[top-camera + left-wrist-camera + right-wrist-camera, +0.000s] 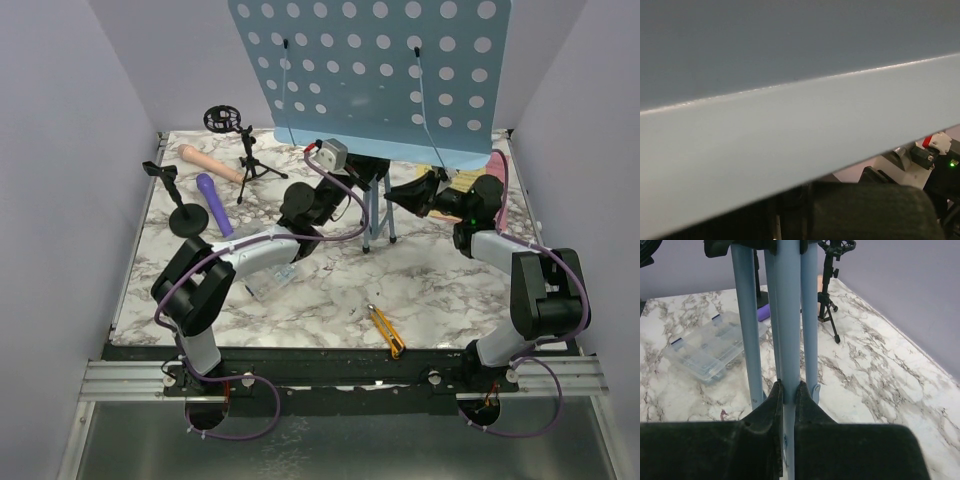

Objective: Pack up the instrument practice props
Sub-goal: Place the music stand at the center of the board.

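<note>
Two grippers at the music rack (370,70): right gripper (788,386) clamped on its middle tube, left gripper (345,168) under its shelf, opening unclear. Keep it upright.

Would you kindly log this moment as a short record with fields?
music rack: upright, centre back of table
right claw: shut on the rack's central pole
left claw: at the rack's lower ledge; grip unclear
microphones: beige microphone and purple microphone lying at left
mic mounts: round-base mount and tripod mount, standing back left
utility knife: near edge
</note>
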